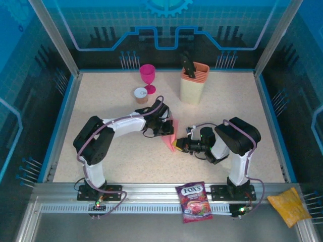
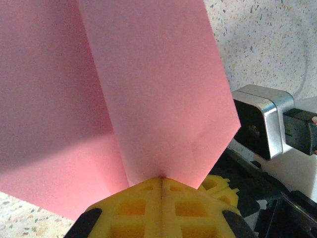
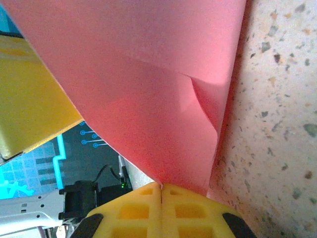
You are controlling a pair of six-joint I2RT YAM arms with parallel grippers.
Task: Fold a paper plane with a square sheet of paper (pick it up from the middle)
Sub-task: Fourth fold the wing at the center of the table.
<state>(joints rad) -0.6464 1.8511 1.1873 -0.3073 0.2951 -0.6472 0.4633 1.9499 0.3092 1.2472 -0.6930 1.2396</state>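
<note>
Meeting over the middle of the speckled tabletop [image 1: 131, 162], two robot arms share one hold on a thin, matte, salmon-pink square sheet of paper [image 1: 172, 139], which is creased and stands on edge between them. From the left, the left gripper [image 1: 166, 130] reaches in with its yellow ribbed fingertips [image 2: 133, 210] pressed fully together and the paper nipped in the seam. In the left wrist view the sheet [image 2: 148, 99] fans away from the jaws in two pink panels, split by a crease that runs straight out from the pinch.

From above, at the centre, the paper shows as a narrow pink sliver. Its long axis runs roughly far to near, so each gripper meets it side-on rather than end-on.

On the right, the right gripper [image 1: 180, 146] comes in from the near right, its jaws also closed tight on the paper. It grips a little nearer the front of the table than its partner does. In the right wrist view the sheet [image 3: 148, 99] rises from the pinch, with a small buckle beside its right-hand edge.

Neither arm is much the nearer one, since both touch the sheet just beside each other. The next crease will probably need one gripper to anchor the centre line while the other lets go and takes a wing. If both pull at once, the fold could skew or the paper could tear.
</note>
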